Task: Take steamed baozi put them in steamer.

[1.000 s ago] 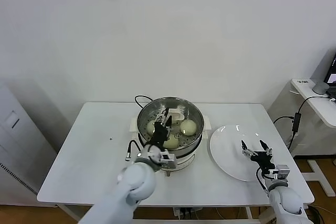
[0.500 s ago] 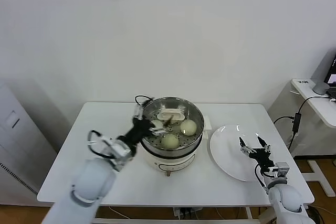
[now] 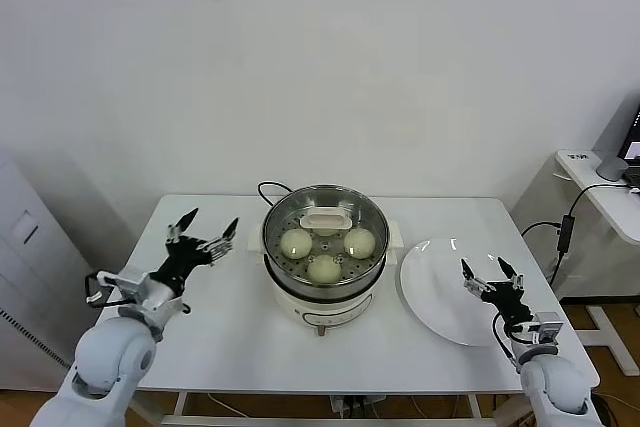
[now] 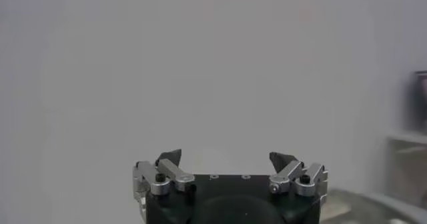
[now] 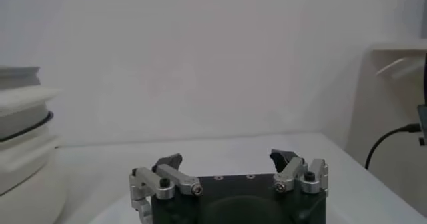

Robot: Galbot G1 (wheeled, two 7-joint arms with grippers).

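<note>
A: From the head view, where are the baozi?

B: Three steamed baozi [image 3: 324,251] sit in the steamer [image 3: 372,267] at the middle of the counter [image 3: 220,317], under a glass lid with a white handle; a fourth I cannot make out. The plate [image 3: 432,297] to the steamer's right is bare. The left hand [image 3: 203,235] hangs over the counter well left of the steamer, fingers spread wide and holding nothing. The right hand [image 3: 492,278] hovers above the plate's near right edge, also wide open and empty.

A: And the left wrist view?

B: Mostly the left hand [image 4: 225,159] against blank wall, jaws fully apart, nothing between them.

A: Right wrist view?

B: The right hand [image 5: 227,159], open and empty, above the counter, with the steamer [image 5: 23,145] off to one side.

A: So which step?

B: I judge loading is finished or nearly so. Next calls for confirming no bun remains outside, then parking both arms.
</note>
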